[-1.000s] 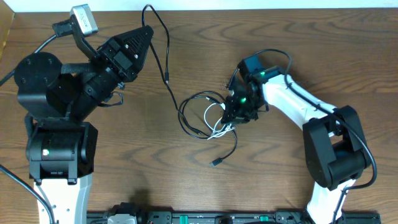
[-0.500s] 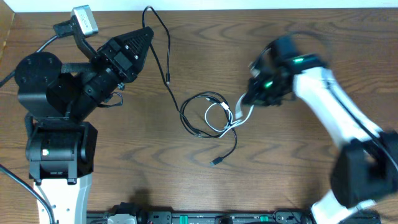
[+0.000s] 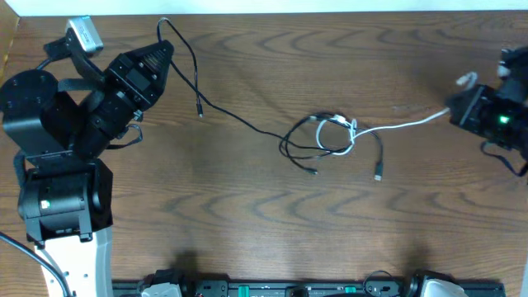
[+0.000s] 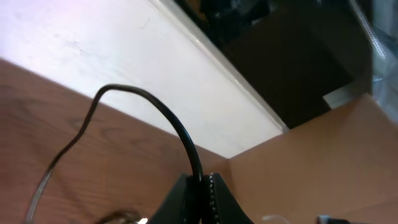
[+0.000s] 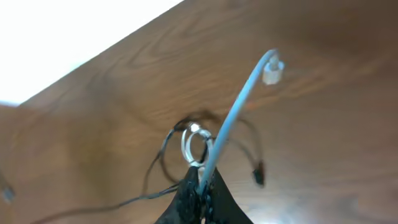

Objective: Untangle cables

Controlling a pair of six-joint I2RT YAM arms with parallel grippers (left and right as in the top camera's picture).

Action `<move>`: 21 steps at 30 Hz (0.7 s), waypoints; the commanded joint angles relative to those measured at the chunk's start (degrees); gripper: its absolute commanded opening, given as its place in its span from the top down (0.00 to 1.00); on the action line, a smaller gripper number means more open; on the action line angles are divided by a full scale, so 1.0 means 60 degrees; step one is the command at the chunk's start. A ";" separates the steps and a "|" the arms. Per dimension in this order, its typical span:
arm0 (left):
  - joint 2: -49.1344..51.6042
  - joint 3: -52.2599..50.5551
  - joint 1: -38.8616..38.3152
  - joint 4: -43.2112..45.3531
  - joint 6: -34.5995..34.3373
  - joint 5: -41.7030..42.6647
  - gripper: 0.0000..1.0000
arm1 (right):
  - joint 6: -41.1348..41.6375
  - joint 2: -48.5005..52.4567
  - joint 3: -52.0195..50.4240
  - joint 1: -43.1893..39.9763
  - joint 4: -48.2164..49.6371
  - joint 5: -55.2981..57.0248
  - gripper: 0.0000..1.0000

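My left fingers (image 3: 159, 52) are at the far-left back of the brown wood-grain worktop (image 3: 247, 223), pinched tight on the thin black cable (image 3: 247, 124). In the left wrist view that cable arches up out of the closed tips (image 4: 214, 200) and drops away to the left. From my grip its short free end loops towards the back edge and hangs down to a small dark plug, while the rest runs down and right across the worktop. It carries on to mid-worktop, where it coils into a loose knot (image 3: 326, 136) with the thin white cable (image 3: 404, 126). A second small dark plug (image 3: 379, 176) lies just right of the knot, towards the front. The white cable leaves the knot and runs, pulled nearly straight, to my right fingers (image 3: 459, 110) at the far-right edge. These are clamped on it too. Its short free end sticks out past the tips and carries a small white connector (image 3: 467, 80).
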 commanded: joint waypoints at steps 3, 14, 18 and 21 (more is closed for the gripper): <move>-0.0011 0.0226 0.0386 -0.1177 0.1687 -0.1027 0.93 | -0.0015 -0.0102 0.0015 -0.1158 -0.0066 0.0594 0.99; 0.1566 0.0226 0.1432 -0.3497 0.4539 -0.3384 0.93 | -0.0561 0.0845 0.0015 -0.2412 -0.0051 0.0659 0.99; 0.2368 0.0226 0.1636 -0.3657 0.4980 -0.3377 0.93 | -0.1082 0.1923 0.0015 -0.2769 -0.0142 0.0138 0.99; 0.2612 0.0226 0.1443 -0.3872 0.5155 -0.3370 0.93 | -0.1902 0.2677 0.0011 -0.2550 -0.0321 -0.1024 0.99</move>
